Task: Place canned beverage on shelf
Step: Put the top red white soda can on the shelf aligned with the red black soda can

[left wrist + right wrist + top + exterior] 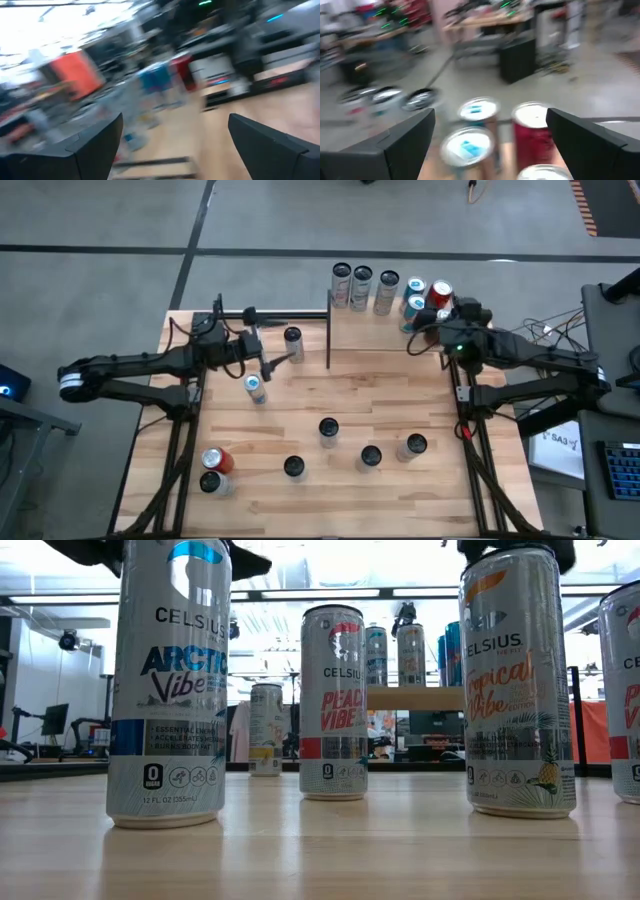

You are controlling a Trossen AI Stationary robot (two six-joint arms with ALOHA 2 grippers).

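The shelf (385, 332) is a small light-wood board with black posts, at the table's far edge right of the middle. Several cans (361, 285) stand along its far side, a red one (440, 292) and blue-topped ones (477, 110) at its right end. More cans stand on the table. My right gripper (418, 335) hangs open above the shelf's right end, over those cans (532, 125), holding nothing. My left gripper (272, 363) stands open and level at the far left, well above the table, touching no can.
Several cans stand across the table's near half (328, 430), among them a red one (216, 460) at the near left. In the low view four tall ones (333, 700) stand close in front, with the shelf (410, 697) behind them.
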